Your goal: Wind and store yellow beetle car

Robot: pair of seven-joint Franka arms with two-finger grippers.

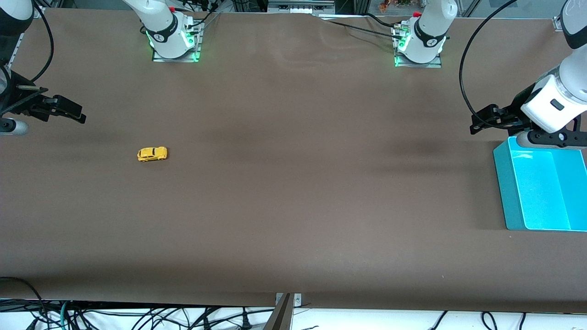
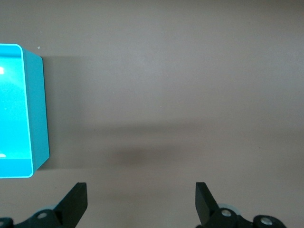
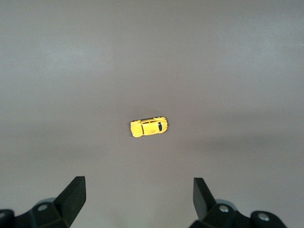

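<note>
Fingers on both grippers stand wide and empty. Toward the right arm's end of the brown matte table (image 1: 293, 206) sits the yellow beetle car (image 1: 152, 154), probably light, rigid and glossy-slick; pinching its flat flanks looks safest. Near it hovers the right gripper (image 1: 69, 110); the left gripper (image 1: 486, 120) waits by a smooth turquoise bin (image 1: 504, 183).

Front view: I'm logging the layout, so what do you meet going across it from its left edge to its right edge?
right gripper → yellow beetle car → left gripper → turquoise bin
</note>
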